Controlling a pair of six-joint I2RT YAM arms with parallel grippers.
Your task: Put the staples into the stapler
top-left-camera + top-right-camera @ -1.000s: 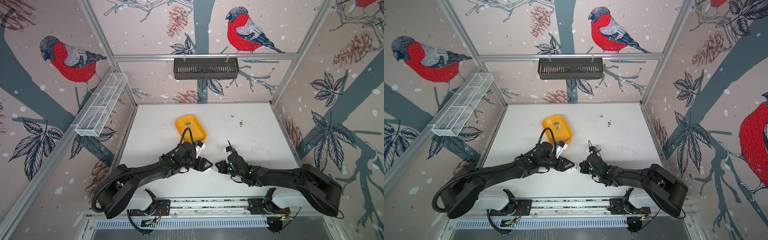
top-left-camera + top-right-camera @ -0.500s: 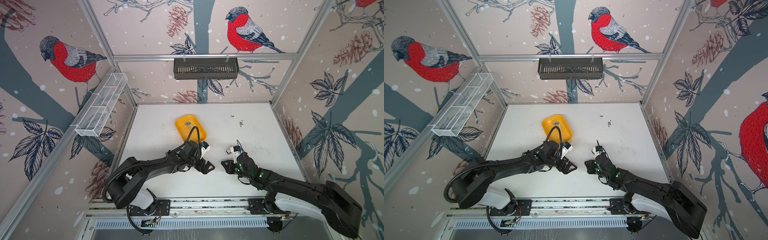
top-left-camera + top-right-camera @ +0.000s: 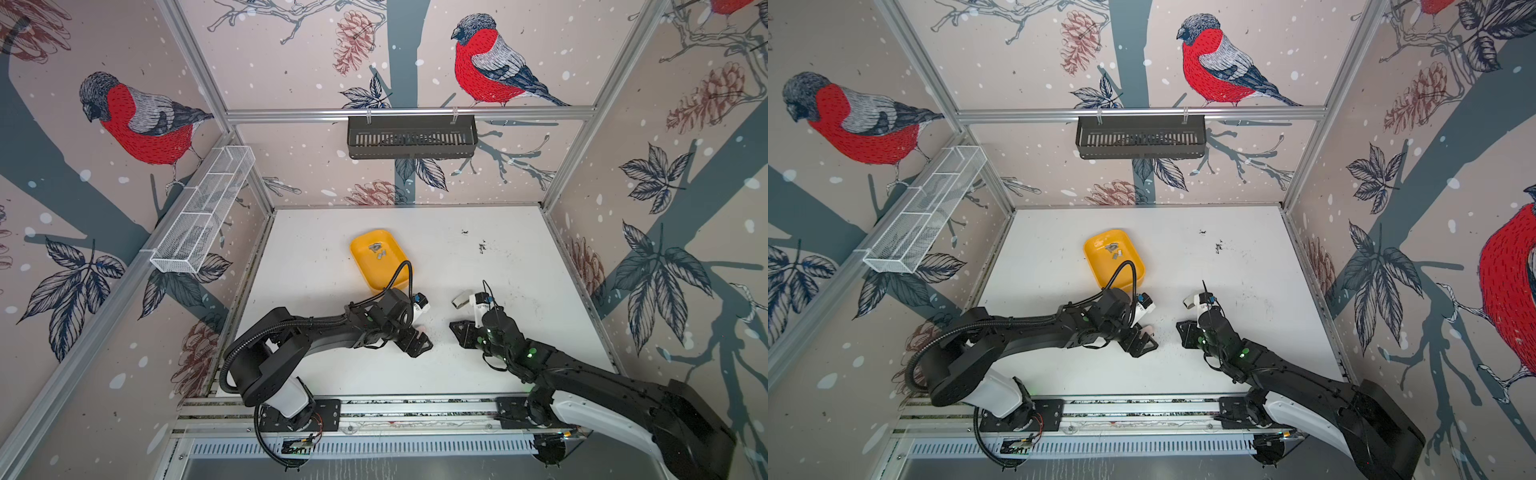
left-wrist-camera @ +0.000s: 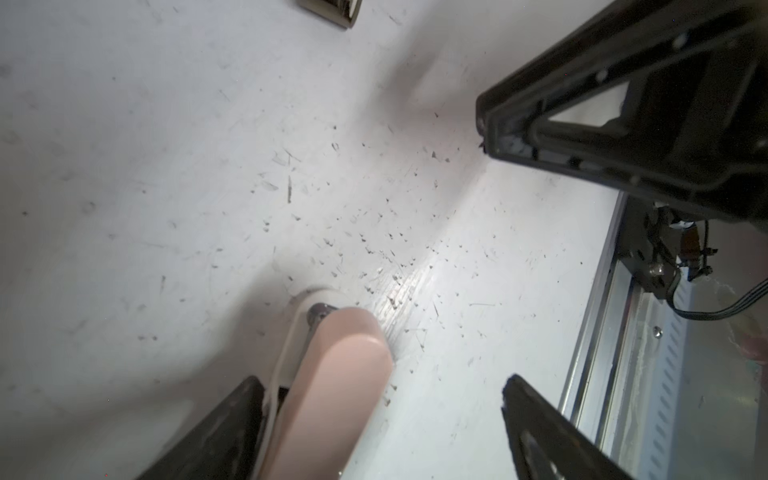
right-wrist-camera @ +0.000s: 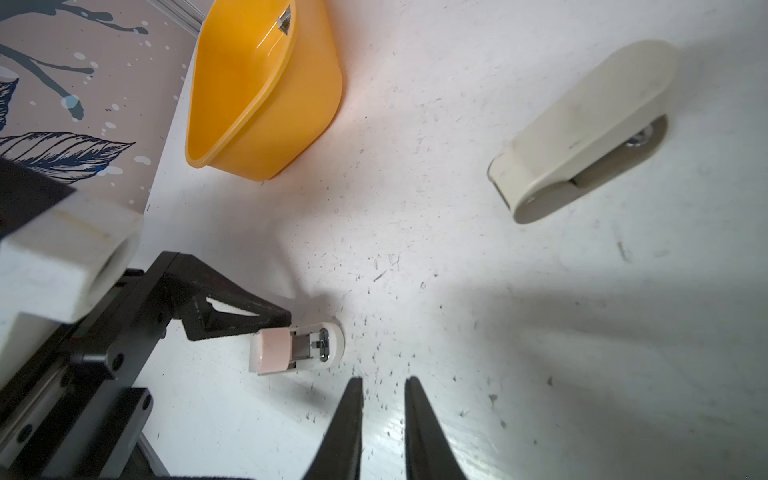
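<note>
Left tool (image 4: 382,384): fingers standing wide apart, pink stapler (image 5: 297,348) lying between them, unclamped.
Right tool (image 5: 384,386): fingers sitting narrowly apart, gripping nothing.
Staples (image 3: 377,251): lying in yellow tray (image 3: 386,275), eleven o'clock from left tool.

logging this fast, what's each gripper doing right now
left gripper: open wide, empty; small pink-and-white plastic stapler lies beside one finger.
right gripper: barely open, holding nothing.

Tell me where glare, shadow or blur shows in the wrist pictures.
Left wrist view: the pink stapler is blurred, too near the lens, and glare streaks the table beside it. Right wrist view: broad soft shadows darken the table.
</note>
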